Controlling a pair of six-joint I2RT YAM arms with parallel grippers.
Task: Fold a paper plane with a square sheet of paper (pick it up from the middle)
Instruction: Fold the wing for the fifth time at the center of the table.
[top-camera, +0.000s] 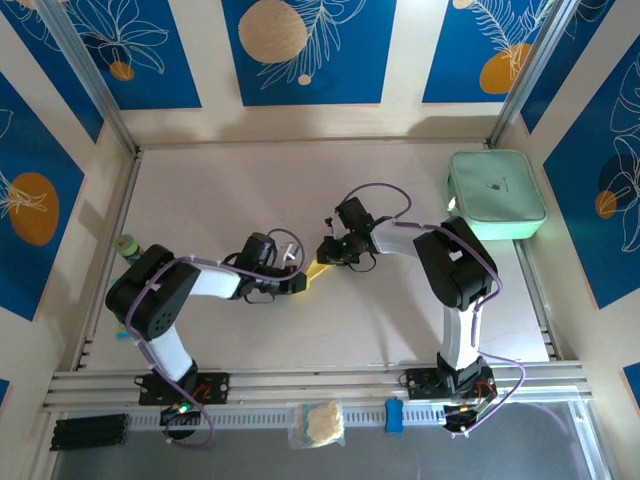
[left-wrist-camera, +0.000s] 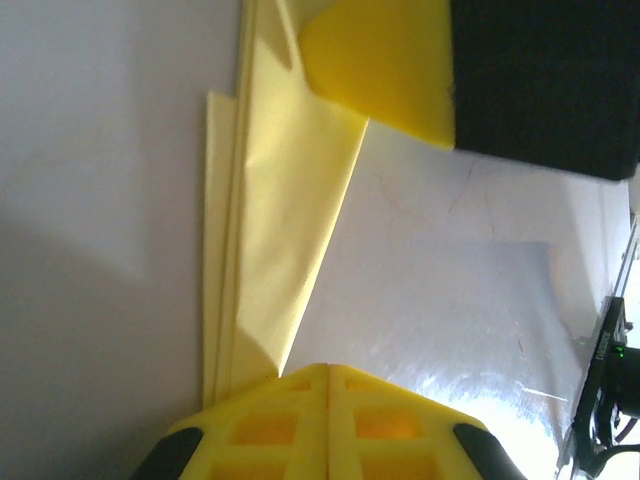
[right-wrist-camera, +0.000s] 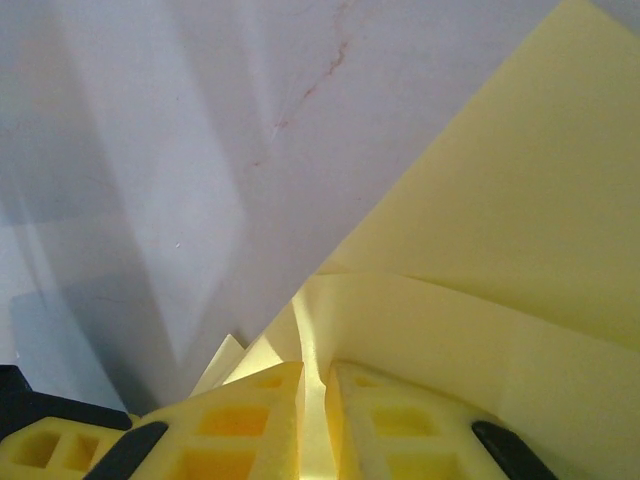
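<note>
Arms meet near the middle of the desk (top-camera: 250, 190), where we see the yellow paper (top-camera: 318, 272) lying as a narrow folded strip between the two grippers. In the overhead view it slants from lower left to upper right. The left gripper (top-camera: 299, 284) sits at the strip's near, left end and the right gripper (top-camera: 327, 252) at its far, right end, the two just beside each other.

From the left wrist we see the left gripper's yellow fingers (left-wrist-camera: 300, 395) pressed together with no gap: closed. Their tips touch the paper's narrow end, where several layers taper to a point. We cannot tell whether any layer is caught between them. The same view shows the paper running away in long creased layers, flat on the pale desk, up to a yellow finger and the black body of the right gripper.

From the right wrist we see the right gripper partly open around the paper. A thin edge of the sheet passes through the slim gap between its fingers (right-wrist-camera: 250, 400), and a broad flap fans out to the right above the desk.

A mint-green case (top-camera: 497, 195) rests at the desk's far right corner, well apart from the paper. At the near edge, between the arm bases, lie a cream wad in a clear bag (top-camera: 320, 423) and a small blue object (top-camera: 394, 415).
</note>
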